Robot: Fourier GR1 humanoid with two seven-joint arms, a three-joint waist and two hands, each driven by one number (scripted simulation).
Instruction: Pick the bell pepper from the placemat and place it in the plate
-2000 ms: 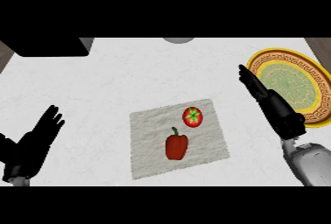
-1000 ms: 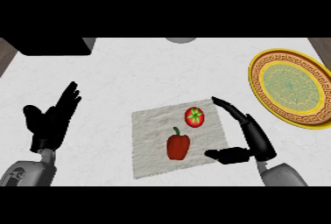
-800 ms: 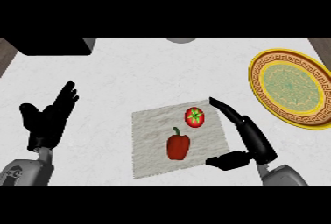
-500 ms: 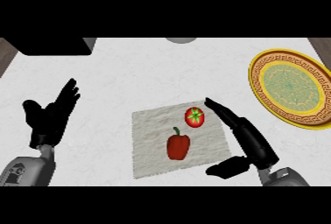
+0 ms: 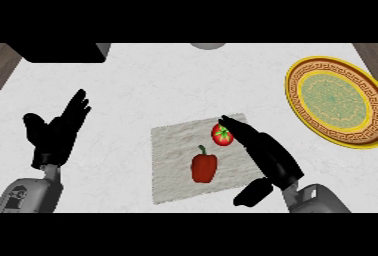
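Red bell pepper (image 5: 204, 167) lies on the pale placemat (image 5: 173, 165), stem up-view, tomato (image 5: 221, 135) just beside it at upper right. Right hand (image 5: 269, 157) over the mat's right edge, fingers straight, thumb spread wide, holding nothing; fingertips next to the tomato. Left hand (image 5: 55, 135) rests open at left of the white desk (image 5: 162, 85). Gold-rimmed plate (image 5: 295, 105) far right, well apart from the pepper.

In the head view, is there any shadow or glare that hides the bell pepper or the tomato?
Head view: even light, no glare; the bell pepper shows whole on the placemat. The right hand covers the tomato's right edge. No strong shadow is visible. The left hand rests open at the view's left.
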